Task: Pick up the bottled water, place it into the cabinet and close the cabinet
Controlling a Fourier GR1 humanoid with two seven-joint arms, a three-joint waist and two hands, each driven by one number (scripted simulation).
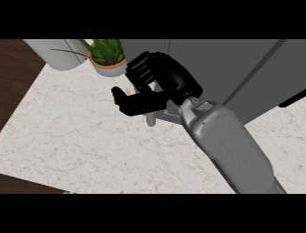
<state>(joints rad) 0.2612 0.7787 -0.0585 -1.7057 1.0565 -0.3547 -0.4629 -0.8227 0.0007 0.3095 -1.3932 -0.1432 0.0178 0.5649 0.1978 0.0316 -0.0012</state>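
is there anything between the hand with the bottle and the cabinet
Nothing visible stands between them. The right hand is curled round the bottled water, mostly hidden, right at the grey cabinet. The potted plant sits off to the hand's left, by the cabinet front, not in the path.

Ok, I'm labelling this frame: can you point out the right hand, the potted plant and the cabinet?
right hand [157, 86]: head view, on the back of the curled black hand.
potted plant [109, 68]: head view, on the pot's rim.
cabinet [209, 63]: head view, on the grey door face.
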